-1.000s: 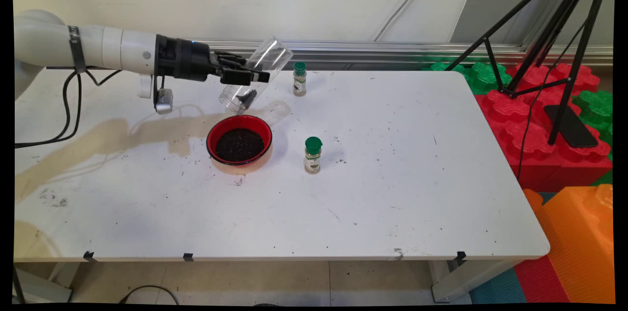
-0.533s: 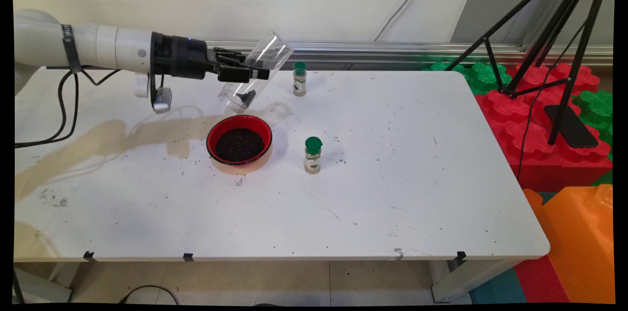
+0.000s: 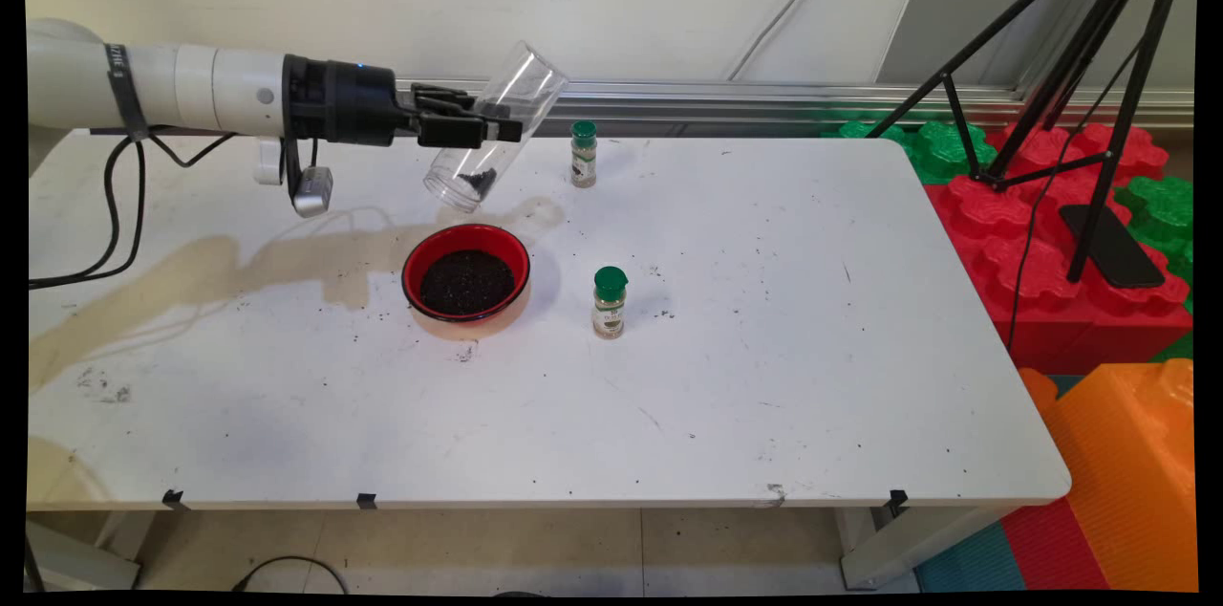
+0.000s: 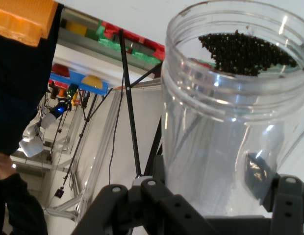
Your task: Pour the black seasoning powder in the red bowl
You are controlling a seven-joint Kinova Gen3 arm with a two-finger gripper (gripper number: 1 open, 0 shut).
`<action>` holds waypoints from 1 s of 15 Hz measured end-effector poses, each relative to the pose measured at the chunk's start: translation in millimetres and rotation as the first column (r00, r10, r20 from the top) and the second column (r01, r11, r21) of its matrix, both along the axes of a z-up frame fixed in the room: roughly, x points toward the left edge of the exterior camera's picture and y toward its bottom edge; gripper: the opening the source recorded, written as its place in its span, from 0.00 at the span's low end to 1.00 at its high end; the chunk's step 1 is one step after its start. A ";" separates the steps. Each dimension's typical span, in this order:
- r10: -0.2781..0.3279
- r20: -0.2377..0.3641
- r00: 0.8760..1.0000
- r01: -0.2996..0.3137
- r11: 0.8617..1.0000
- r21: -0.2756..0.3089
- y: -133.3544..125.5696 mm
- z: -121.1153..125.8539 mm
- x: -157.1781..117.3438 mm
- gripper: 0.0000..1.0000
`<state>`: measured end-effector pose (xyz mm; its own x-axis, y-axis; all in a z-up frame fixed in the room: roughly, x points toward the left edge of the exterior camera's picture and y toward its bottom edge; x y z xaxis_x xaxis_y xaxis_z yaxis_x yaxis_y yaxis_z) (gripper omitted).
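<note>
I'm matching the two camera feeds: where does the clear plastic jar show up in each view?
Main view: the clear jar hangs tilted, mouth down-left, in the gripper, above the red bowl.
Hand view: the jar fills the right half, mouth at the top.
Shared landmark: the black grains near its mouth.

Gripper carries the tilted clear jar above the table, with open air under it down to the red bowl. 2 spice bottles crowd the right: one near the far edge, one beside the bowl. Table's right half and near side lie wide open.
</note>
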<state>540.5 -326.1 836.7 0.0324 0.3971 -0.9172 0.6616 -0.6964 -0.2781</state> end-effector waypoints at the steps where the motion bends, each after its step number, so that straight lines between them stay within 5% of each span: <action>1: 0.002 -0.008 1.000 -0.002 1.000 -0.002 0.8 0.7 0.9 0.00; 15: 0.046 -0.085 0.995 -0.050 0.998 -0.043 5.5 12.8 9.5 0.00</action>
